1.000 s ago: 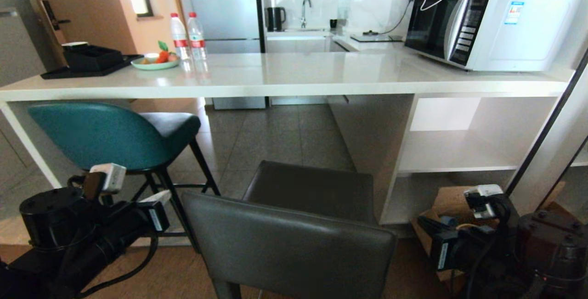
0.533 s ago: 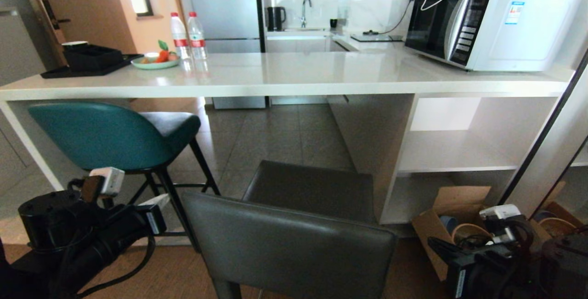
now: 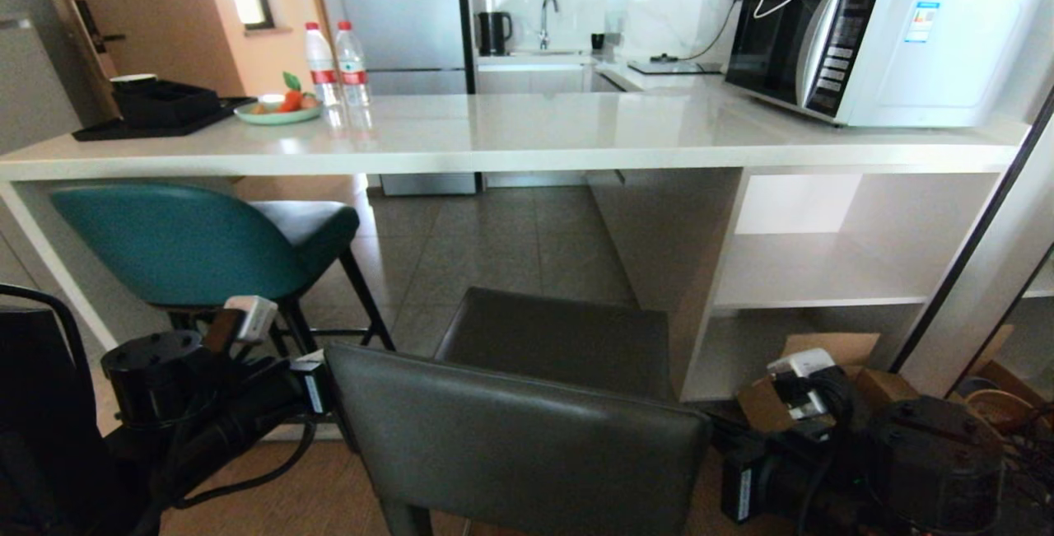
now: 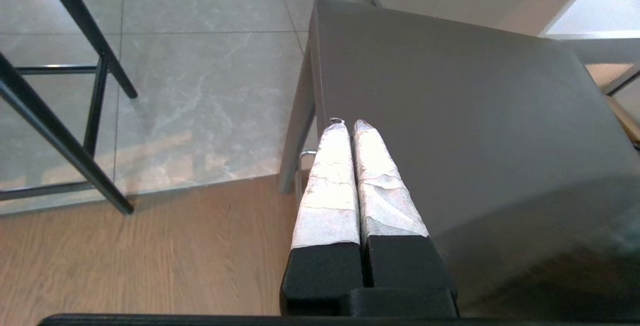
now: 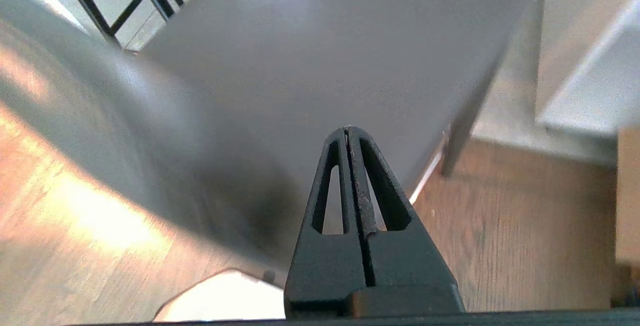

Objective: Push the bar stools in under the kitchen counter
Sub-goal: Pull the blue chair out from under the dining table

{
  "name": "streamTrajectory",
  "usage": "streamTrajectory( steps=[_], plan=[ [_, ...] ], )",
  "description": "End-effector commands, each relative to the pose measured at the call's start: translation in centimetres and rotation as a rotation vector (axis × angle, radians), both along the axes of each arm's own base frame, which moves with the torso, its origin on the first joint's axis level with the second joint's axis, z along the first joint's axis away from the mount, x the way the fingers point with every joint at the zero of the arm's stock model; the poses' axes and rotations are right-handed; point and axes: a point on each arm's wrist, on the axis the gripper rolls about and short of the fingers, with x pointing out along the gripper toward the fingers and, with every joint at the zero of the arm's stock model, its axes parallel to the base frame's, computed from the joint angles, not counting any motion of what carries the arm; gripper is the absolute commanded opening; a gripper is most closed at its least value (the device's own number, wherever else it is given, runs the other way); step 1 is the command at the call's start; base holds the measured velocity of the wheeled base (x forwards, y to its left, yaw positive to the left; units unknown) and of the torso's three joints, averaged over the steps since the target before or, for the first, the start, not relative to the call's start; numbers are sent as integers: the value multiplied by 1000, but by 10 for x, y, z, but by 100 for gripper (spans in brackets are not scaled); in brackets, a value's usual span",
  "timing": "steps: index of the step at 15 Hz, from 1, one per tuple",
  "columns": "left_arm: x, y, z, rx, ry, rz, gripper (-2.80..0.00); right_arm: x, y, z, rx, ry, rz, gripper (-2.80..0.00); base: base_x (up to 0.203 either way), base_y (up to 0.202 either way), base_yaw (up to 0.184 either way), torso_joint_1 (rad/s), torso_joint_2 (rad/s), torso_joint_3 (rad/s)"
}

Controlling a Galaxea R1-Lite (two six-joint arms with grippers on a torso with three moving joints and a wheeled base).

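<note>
Beneath the kitchen counter [image 3: 510, 137], in the head view, the teal stool [image 3: 189, 244] is seen tucked partly under at the left, while the dark-grey stool [image 3: 527, 429] is left standing out in front, not yet pushed in. Both arms are seen low at its two sides. From the left wrist, the left gripper [image 4: 350, 125] is shown pressed together over the grey seat's edge. From the right wrist, the right gripper [image 5: 347, 130] is shown pressed together above the seat.
</note>
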Motion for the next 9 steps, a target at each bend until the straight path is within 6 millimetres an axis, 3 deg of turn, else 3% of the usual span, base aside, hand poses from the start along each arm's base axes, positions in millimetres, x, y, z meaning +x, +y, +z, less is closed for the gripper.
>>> streamTrajectory(
  steps=[1,6,9],
  plan=[
    [5,-4,-4,-2,1,-15,-280,15,13,-9,-23,9,7,-280,0,0,0,0,0,0],
    [8,-26,-3,-7,-14,-90,-280,26,20,-13,-36,7,4,-280,0,0,0,0,0,0],
    [5,-44,-2,-10,-21,-153,-280,47,21,-9,-27,-6,-39,-280,0,0,0,0,0,0]
  ],
)
